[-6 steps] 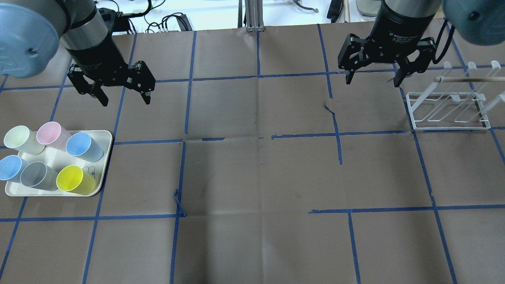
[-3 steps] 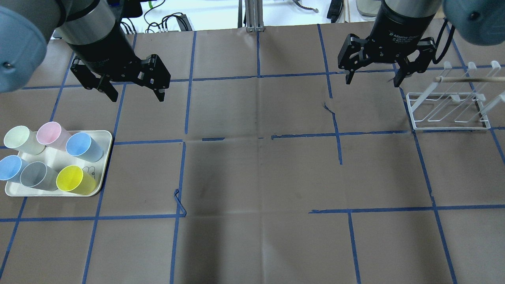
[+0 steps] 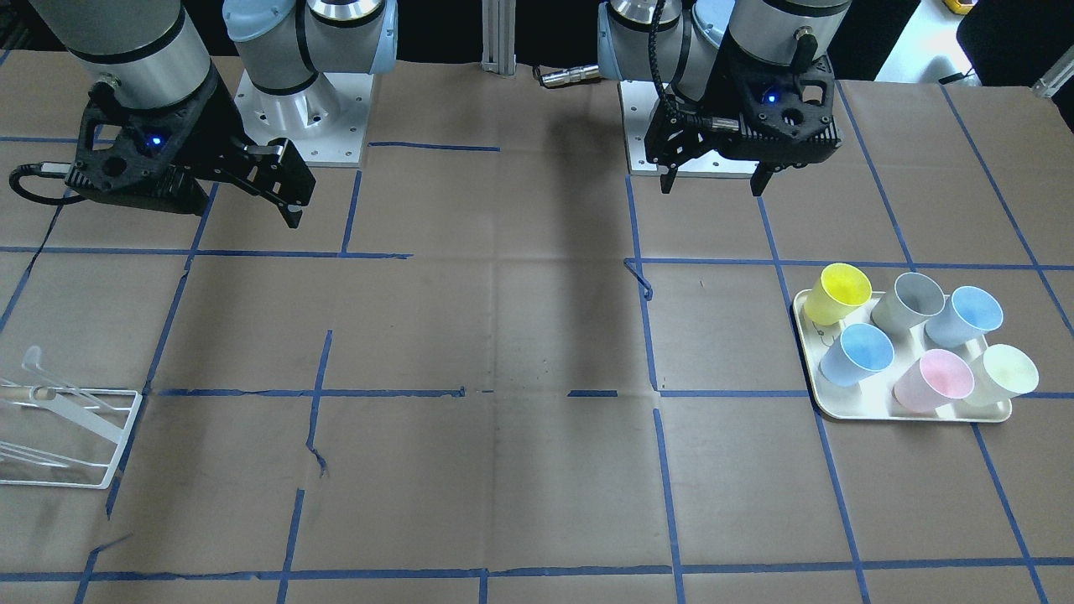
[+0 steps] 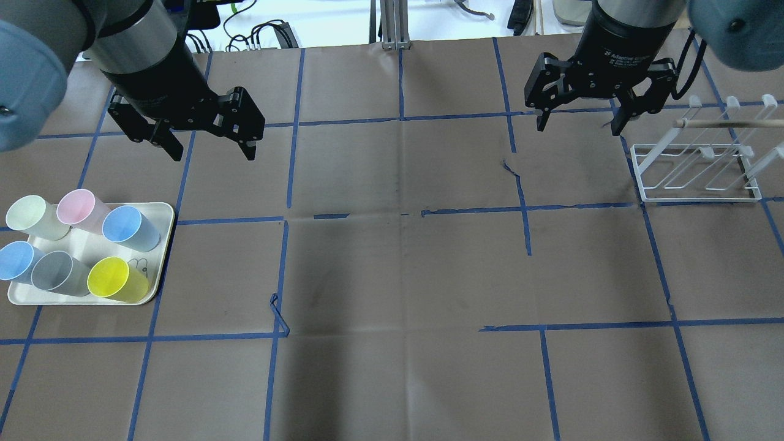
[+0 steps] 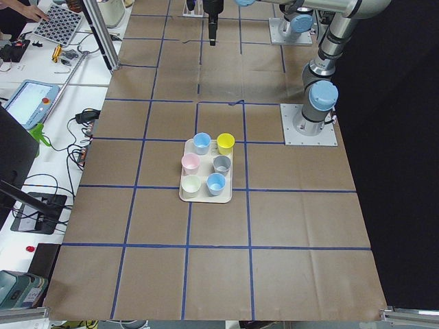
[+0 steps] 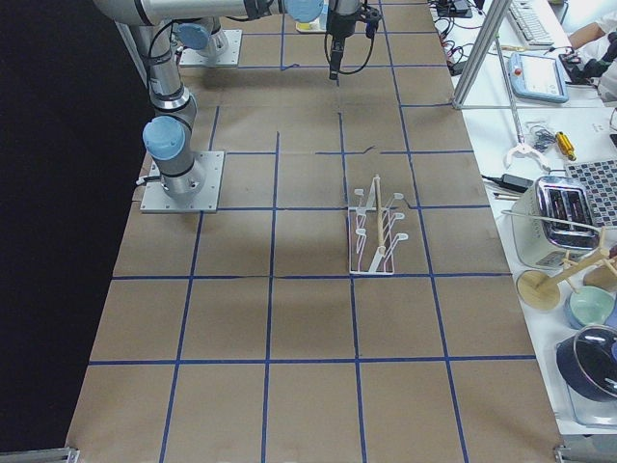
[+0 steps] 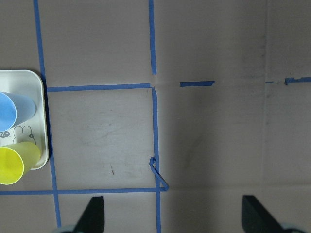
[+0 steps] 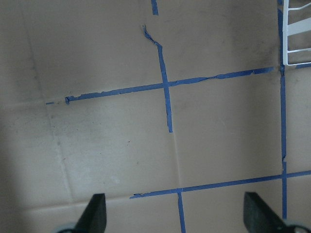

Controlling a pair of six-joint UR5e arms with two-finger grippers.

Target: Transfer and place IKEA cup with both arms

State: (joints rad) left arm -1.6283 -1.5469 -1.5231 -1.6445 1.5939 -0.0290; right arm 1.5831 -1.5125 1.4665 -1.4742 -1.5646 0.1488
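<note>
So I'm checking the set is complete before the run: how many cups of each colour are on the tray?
blue cups: 2
yellow cup: 1
grey cup: 1
pink cup: 1
pale green cup: 1
Total: 6 cups, all standing on the tray.

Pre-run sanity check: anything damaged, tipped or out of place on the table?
Only the grid tape. A loose tape end curls up off the paper between the tray and the table's middle, and a torn strip runs crooked toward the rack. All six cups stand upright in the tray. Nothing spilled.
</note>
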